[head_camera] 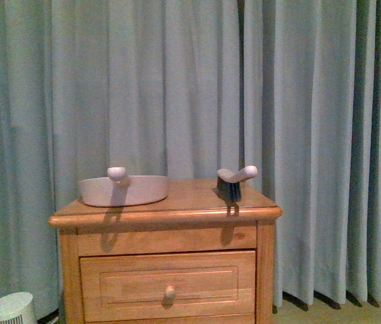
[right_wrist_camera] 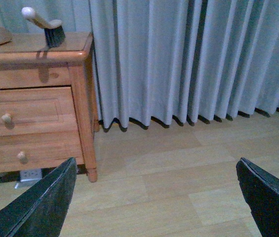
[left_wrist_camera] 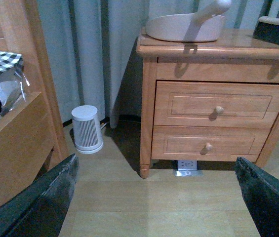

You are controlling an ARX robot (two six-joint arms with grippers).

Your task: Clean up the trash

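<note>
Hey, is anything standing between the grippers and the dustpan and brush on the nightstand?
Nothing visible does. The left gripper and right gripper are open over the floor, and the dustpan and brush lie exposed on the nightstand. A small white canister stands beside it, off to the side. No trash shows in any view.

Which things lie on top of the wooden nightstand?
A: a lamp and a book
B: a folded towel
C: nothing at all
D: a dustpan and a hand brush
D: the front view shows a whitish dustpan and a hand brush with dark bristles, apart from each other, on the nightstand.
</note>
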